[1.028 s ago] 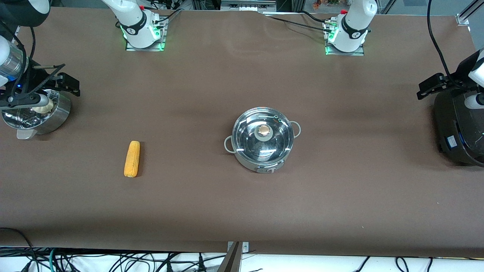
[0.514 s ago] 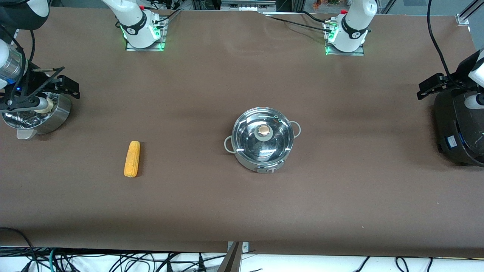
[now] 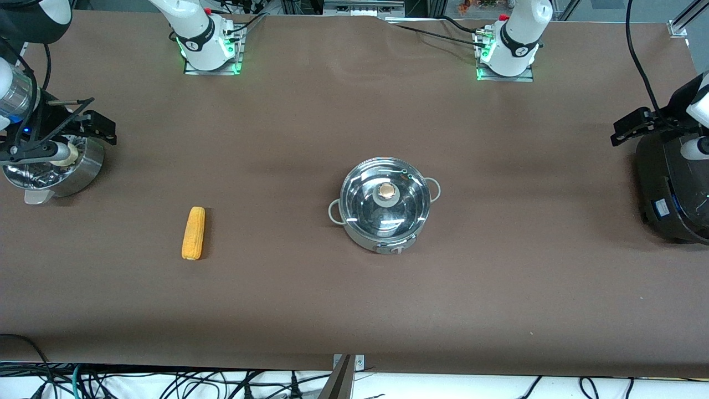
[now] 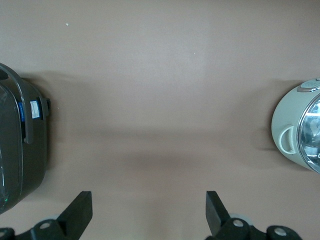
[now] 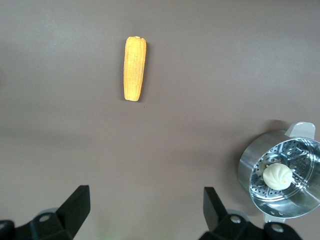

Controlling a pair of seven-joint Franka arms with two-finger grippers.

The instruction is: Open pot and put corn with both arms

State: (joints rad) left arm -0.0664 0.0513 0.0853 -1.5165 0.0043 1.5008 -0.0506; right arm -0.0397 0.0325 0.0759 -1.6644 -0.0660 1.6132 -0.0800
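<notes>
The steel pot (image 3: 386, 204) stands mid-table with its lid on, and the lid has a tan knob (image 3: 387, 192). The pot's edge also shows in the left wrist view (image 4: 292, 135). The corn (image 3: 193, 233) lies on the table toward the right arm's end, a little nearer the front camera than the pot. It also shows in the right wrist view (image 5: 135, 68). My right gripper (image 3: 97, 124) hangs open and empty (image 5: 146, 200) high by the steamer pot. My left gripper (image 3: 631, 126) hangs open and empty (image 4: 148, 202) high by the black cooker.
A perforated steel steamer pot (image 3: 83, 172) holding a pale bun (image 5: 279, 176) stands at the right arm's end of the table. A big black cooker (image 3: 673, 188) stands at the left arm's end and also shows in the left wrist view (image 4: 20, 145).
My right hand has shifted slightly over the steamer pot. The left arm, the pot and the corn have not moved.
</notes>
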